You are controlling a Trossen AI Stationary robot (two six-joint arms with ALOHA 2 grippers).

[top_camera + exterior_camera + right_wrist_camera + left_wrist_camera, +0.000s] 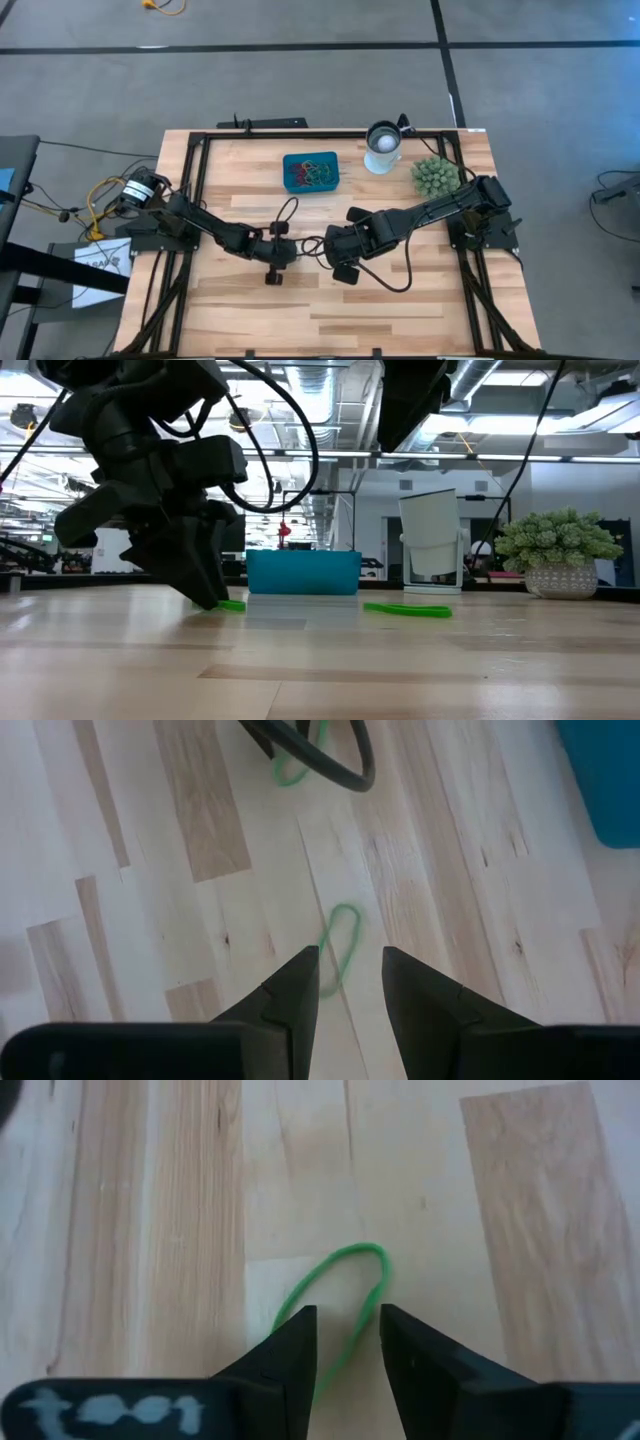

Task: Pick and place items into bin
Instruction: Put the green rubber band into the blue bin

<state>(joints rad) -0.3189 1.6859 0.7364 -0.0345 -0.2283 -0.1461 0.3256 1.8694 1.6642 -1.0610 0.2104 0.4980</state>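
A green rubber-band loop (340,1295) lies flat on the wooden table. My left gripper (348,1330) is open and low over its near end, fingertips down at the tabletop (210,600); one strand runs between the fingers. A second green band (340,945) (405,610) lies flat below my right gripper (350,970), which is open and hangs well above the table. The teal bin (310,172) stands on the table beyond both grippers and holds several coloured bands. My left gripper slants down onto the near end (335,1355) of the green band, which lies flat on the table. One finger (295,1335) covers the left strand's end. Whether the fingers touch the band, I cannot tell.
A white cup (382,147) and a spiky green plant (436,176) stand at the far right. A black cable (320,755) loops over the table by the left arm, with the green band (292,770) at my left gripper under it. Bare wood lies along the near edge.
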